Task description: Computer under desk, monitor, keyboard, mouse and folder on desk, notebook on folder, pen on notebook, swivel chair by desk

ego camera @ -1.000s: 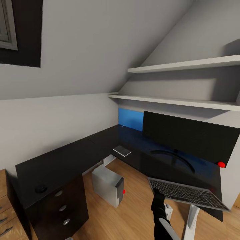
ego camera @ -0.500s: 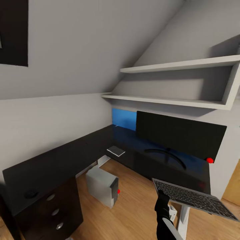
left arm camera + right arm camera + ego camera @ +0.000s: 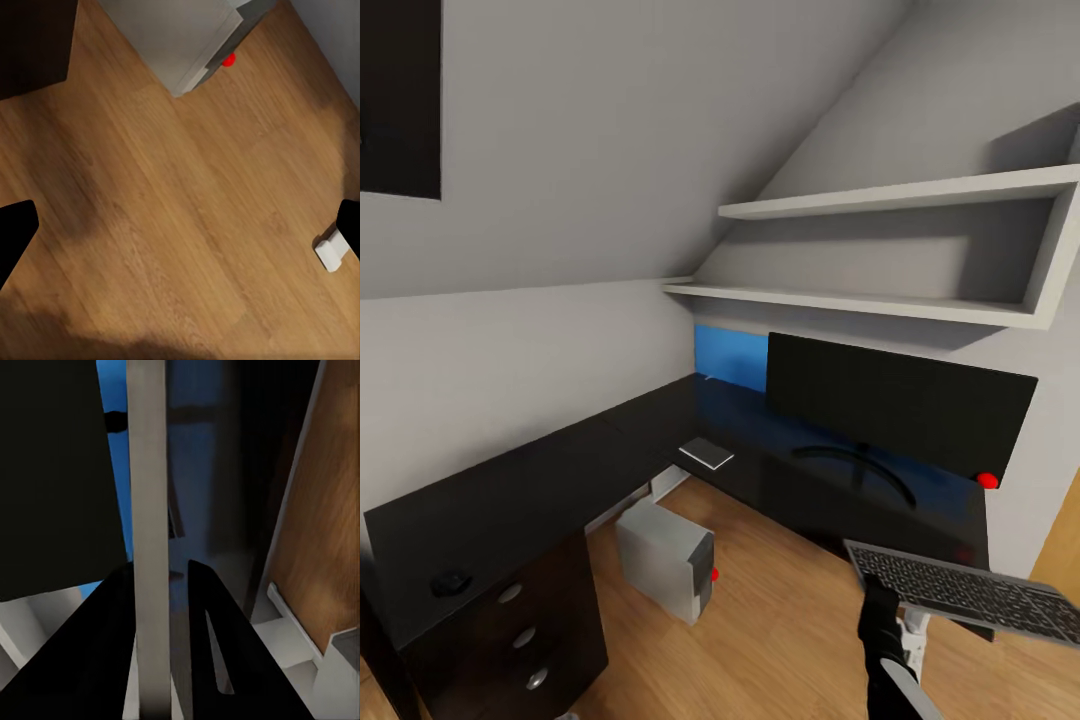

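Since the earlier frames the camera has swung right, so the whole room slid left in the head view; the keyboard (image 3: pixel 972 596) and right arm now sit further toward the lower right corner, the keyboard flatter than before. The right gripper (image 3: pixel 161 607) is clamped on the keyboard, fingers (image 3: pixel 217 652) closed on either side of its thin edge, seen end-on in the right wrist view. In the head view the keyboard hangs out from the gripper over the near end of the desk (image 3: pixel 660 430), not yet resting on it. The monitor (image 3: pixel 900 405) stands just beyond the gripper, on the desk. The computer (image 3: pixel 665 560) sits on the floor under the desk, off to the gripper's left.

Step in hand, as I judge it: setting the keyboard down in front of the monitor. Do it well by keeping the board level, carrying it forward past the desk edge, lowering until fully supported, then releasing; avoid hitting the monitor stand.

The left gripper (image 3: pixel 180 229) is spread wide, empty, pointing down at the wood floor (image 3: pixel 165 225) with the computer's corner beyond it. The right wrist view shows the grip itself, which the head view hides behind the keyboard. The head view gives the desk layout, a notebook (image 3: pixel 706 453) and a mouse (image 3: pixel 450 582) far left.
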